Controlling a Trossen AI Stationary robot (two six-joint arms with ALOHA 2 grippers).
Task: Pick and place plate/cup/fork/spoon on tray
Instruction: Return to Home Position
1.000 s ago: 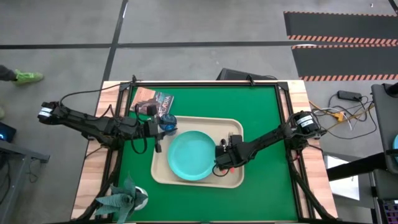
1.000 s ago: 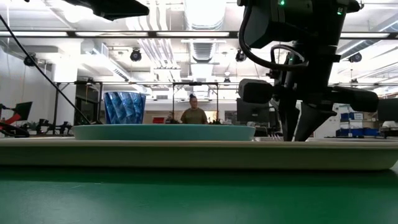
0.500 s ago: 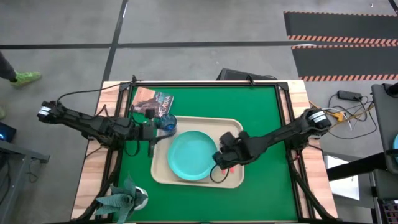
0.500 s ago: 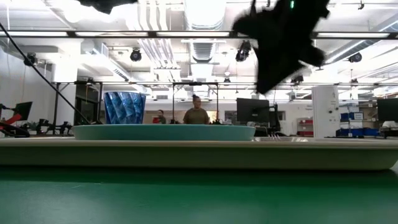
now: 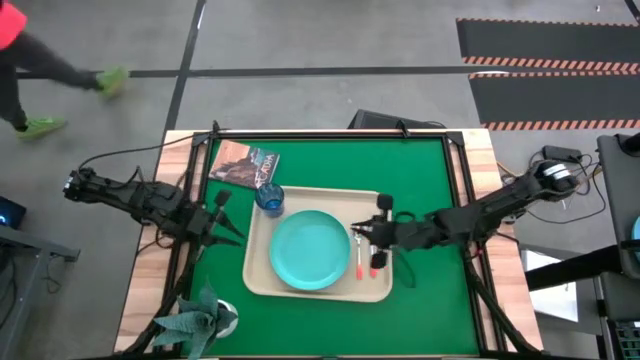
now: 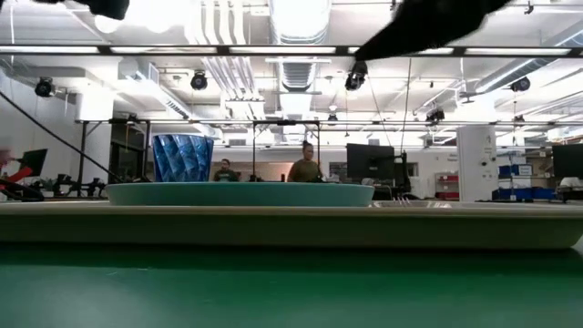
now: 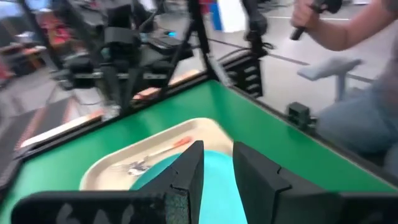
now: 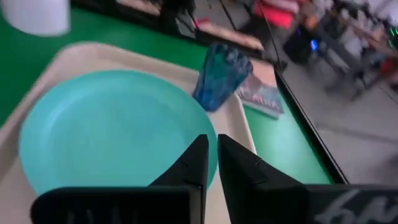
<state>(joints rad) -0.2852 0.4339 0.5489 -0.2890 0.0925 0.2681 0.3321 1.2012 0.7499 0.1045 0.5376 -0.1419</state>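
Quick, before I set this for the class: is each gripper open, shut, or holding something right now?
Left gripper: open, holding nothing.
Right gripper: all but shut, holding nothing.

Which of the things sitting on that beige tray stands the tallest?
The translucent blue cup: seen from table level, it rises well above the flat teal plate, and the two red-handled utensils lie flat.
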